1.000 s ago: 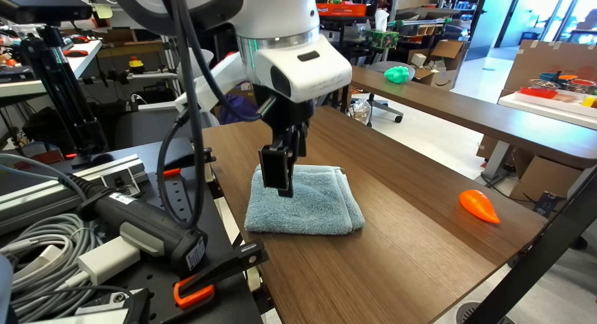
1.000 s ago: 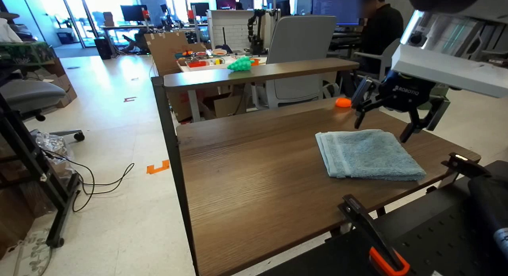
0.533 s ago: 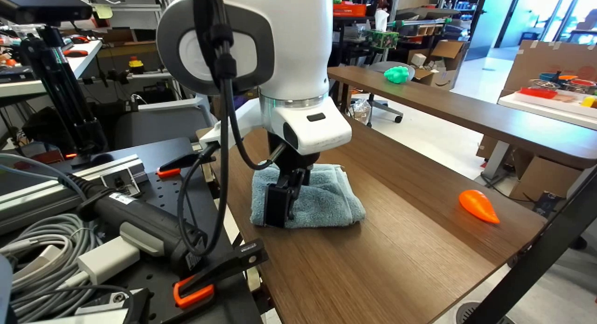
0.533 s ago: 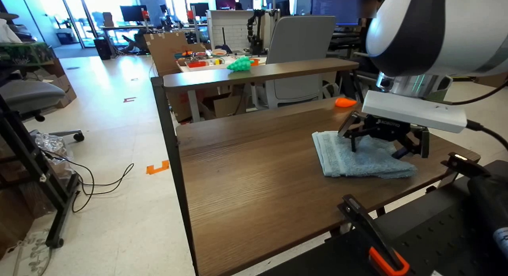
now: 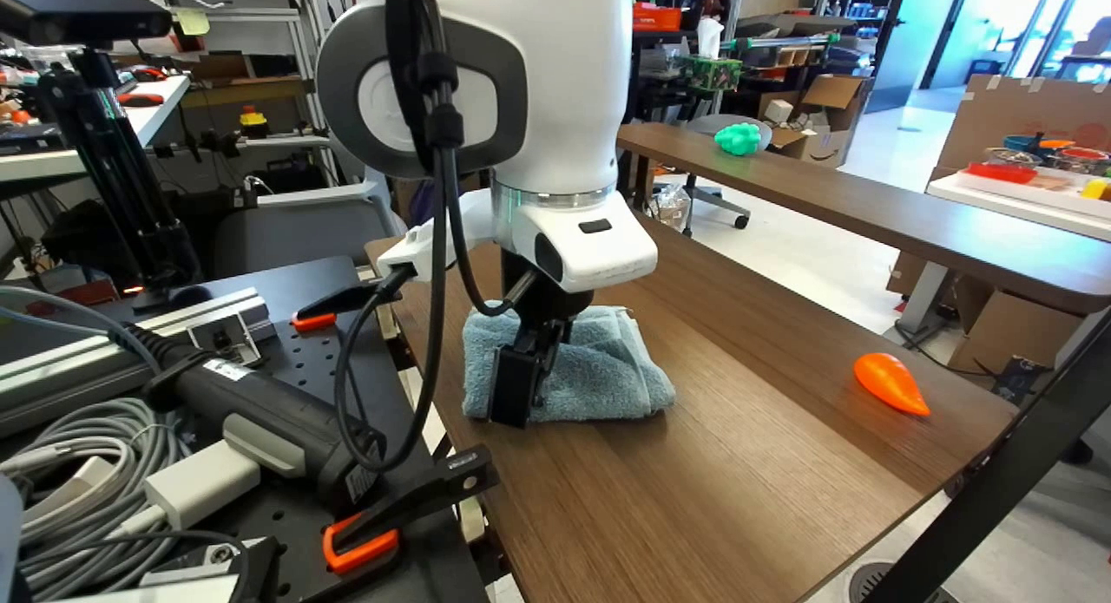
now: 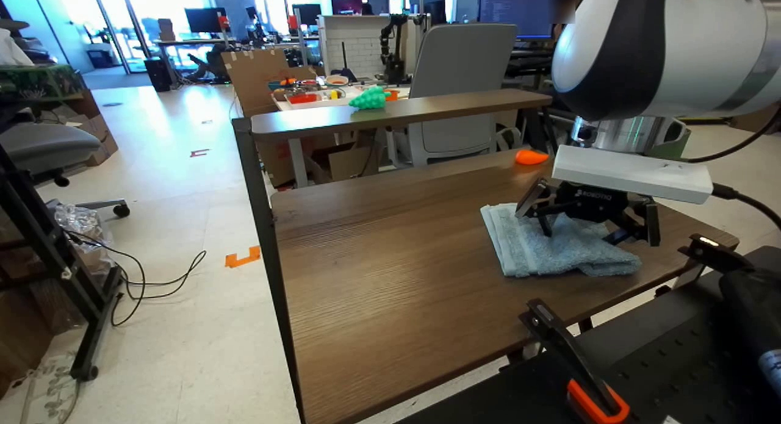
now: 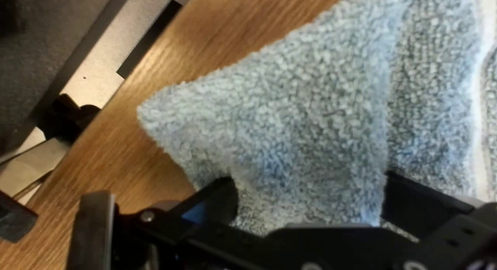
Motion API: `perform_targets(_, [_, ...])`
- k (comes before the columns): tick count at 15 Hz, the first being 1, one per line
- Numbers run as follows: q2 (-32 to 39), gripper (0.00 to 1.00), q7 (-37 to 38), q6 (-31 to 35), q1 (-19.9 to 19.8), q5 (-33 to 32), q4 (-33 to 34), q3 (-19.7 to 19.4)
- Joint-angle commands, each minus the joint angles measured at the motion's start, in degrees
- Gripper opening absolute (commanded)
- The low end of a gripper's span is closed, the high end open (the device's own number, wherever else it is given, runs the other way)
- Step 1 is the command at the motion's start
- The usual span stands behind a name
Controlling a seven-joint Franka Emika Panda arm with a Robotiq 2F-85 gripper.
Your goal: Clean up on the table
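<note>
The table (image 5: 738, 464) has a dark brown wood-grain top; it also shows in an exterior view (image 6: 378, 277). A folded blue-grey towel (image 5: 599, 382) lies near the bench-side edge; it fills much of the wrist view (image 7: 303, 118). An orange pear-shaped object (image 5: 891, 383) lies at the far side of the table, also in an exterior view (image 6: 532, 157). My gripper (image 6: 579, 236) points down onto the towel. In the wrist view its fingers (image 7: 308, 196) stand well apart with bunched towel between them. The exact fingertip contact is hidden in the towel.
A black workbench (image 6: 671, 363) adjoins the table, with an orange-handled clamp (image 5: 364, 542) and coiled cables (image 5: 104, 464). A longer brown table (image 5: 868, 217) behind bears a green bumpy object (image 5: 739, 139). A black post (image 6: 262, 229) rises at the table's end.
My gripper has come down from above the towel onto it. The towel has bunched up between the fingers and shifted slightly. The orange object has not moved.
</note>
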Motion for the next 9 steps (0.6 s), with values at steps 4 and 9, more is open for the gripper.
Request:
perform_targets(4, [-0.4, 1.0, 1.9, -7.5, 12.1, -5.1, -2.4, -1.1])
perform_targets(9, [-0.4, 1.0, 3.5, -0.8, 16.6, -1.2, -1.1, 4.1])
